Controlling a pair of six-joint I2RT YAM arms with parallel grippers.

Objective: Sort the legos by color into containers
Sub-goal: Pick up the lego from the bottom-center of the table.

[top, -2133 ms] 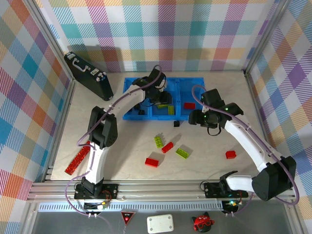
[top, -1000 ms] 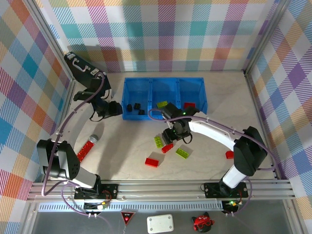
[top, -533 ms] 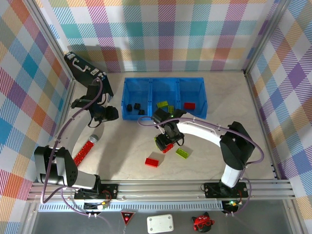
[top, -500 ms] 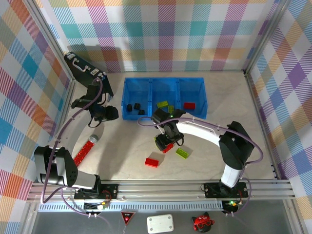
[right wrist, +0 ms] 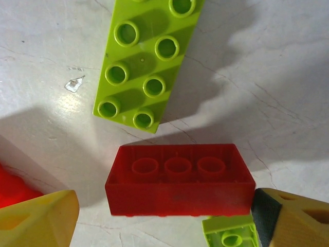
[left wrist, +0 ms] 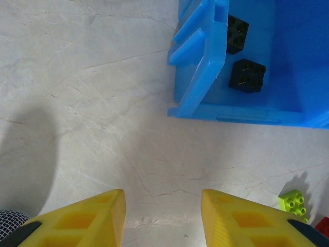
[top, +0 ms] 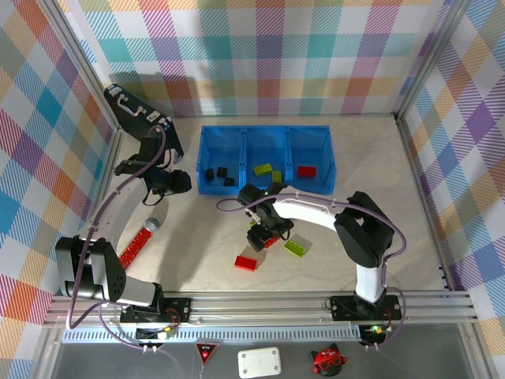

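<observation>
The blue bin (top: 264,130) holds black legos (top: 223,170) in its left compartment, lime ones (top: 263,168) in the middle and a red one (top: 306,170) on the right. My right gripper (top: 267,234) (right wrist: 164,216) is open low over the loose legos, its fingers straddling an upside-down red brick (right wrist: 180,177). A long lime brick (right wrist: 146,62) lies just beyond it and a small lime one (right wrist: 231,234) by the right finger. More legos lie near: red (top: 245,262) and lime (top: 296,247). My left gripper (top: 180,181) (left wrist: 162,216) is open over bare table by the bin's corner (left wrist: 203,77).
A black briefcase (top: 142,120) leans at the back left. A long red bar with a grey tip (top: 136,243) lies at the left. Plaid walls close in the table on three sides. Black bricks (left wrist: 248,74) show inside the bin.
My right gripper has slid left and down onto the loose bricks and its jaws have widened around the red brick. The left arm has swung left.
</observation>
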